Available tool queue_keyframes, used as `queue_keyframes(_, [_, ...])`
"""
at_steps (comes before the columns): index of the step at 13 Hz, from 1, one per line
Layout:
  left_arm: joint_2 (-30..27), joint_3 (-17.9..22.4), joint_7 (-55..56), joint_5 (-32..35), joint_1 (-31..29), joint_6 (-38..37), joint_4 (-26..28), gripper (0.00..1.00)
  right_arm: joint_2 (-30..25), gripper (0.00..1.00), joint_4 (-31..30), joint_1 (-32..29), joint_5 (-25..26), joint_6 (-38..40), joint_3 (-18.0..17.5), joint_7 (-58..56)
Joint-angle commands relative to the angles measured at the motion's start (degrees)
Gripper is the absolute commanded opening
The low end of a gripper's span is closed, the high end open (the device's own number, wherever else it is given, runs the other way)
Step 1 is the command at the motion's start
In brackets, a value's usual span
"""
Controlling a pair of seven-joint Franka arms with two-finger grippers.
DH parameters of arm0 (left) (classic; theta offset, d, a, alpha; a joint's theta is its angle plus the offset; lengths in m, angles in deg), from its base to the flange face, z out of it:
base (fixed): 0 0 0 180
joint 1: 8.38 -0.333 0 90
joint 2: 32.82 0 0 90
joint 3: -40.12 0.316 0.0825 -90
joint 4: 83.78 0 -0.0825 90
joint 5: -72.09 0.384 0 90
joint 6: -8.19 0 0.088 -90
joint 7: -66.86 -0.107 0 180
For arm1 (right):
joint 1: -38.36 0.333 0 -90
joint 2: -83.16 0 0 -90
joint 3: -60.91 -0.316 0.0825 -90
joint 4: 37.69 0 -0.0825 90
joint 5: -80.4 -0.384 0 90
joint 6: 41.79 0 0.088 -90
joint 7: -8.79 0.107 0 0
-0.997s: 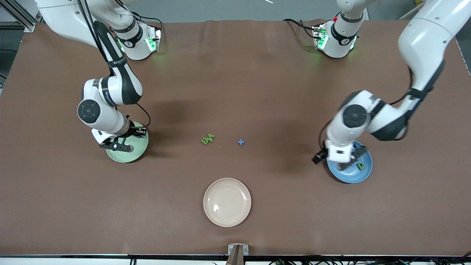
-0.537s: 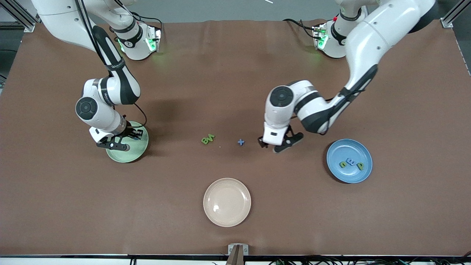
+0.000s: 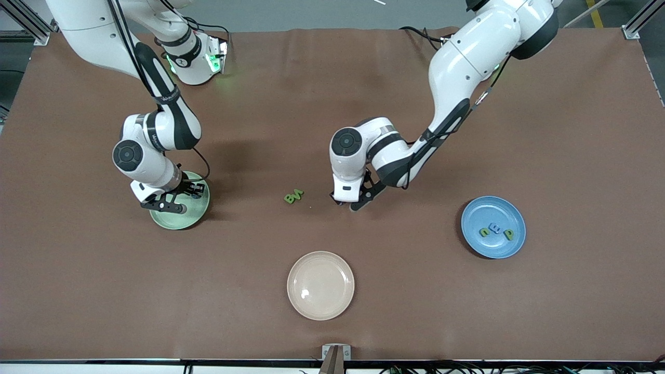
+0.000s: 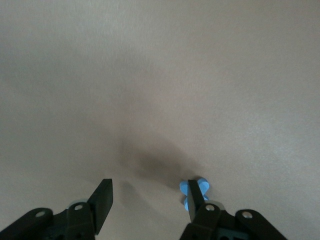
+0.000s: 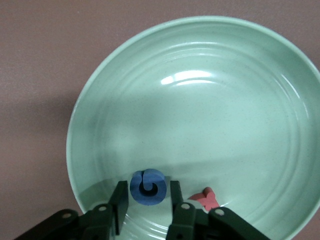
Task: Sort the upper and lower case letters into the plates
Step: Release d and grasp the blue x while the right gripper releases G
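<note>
While three letters already lie in the blue plate, I see my right gripper bracketing a blue letter over the green plate; my left gripper, spread apart, has a light-blue letter at one fingertip. Green letters await beside it.

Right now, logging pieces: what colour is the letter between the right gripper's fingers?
Dark blue letter; right wrist view shows it best.

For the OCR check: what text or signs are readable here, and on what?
"n", "e", "p": foam letters in the blue plate.
"B", then "W" or "M": green letters on the table.
"+" or "x": blue piece on the table.
Print on the right arm: too small to read.
</note>
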Motion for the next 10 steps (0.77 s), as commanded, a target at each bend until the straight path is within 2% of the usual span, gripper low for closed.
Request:
queue_keyframes(1, [1.28, 0.70, 2.61, -0.96, 1.27, -0.56, -3.43, 0.67, -1.82, 1.00, 1.34, -0.68, 0.09, 3.14, -0.86, -0.20])
queue_keyframes(3, [2.07, 0.70, 4.02, -1.04, 1.54, -0.47, -4.58, 0.66, -2.44, 1.00, 7.65, 0.55, -0.61, 12.53, -1.21, 3.21])
queue_keyframes(4, [2.42, 0.70, 4.81, -1.05, 1.63, -0.12, -5.19, 0.61, -2.18, 1.00, 9.77, 2.55, -0.61, 13.96, -1.21, 7.06])
queue_keyframes(7, [4.26, 0.70, 7.71, -0.96, 2.50, 0.85, -7.12, 0.56, -0.34, 1.00, 12.69, 9.93, -2.27, 11.70, -1.21, 18.50])
queue_keyframes(10, [5.15, 0.87, 8.95, -0.96, 3.21, 0.85, -8.36, 0.55, 6.15, 1.00, 14.35, 14.78, -3.42, 3.19, -1.13, 26.07])
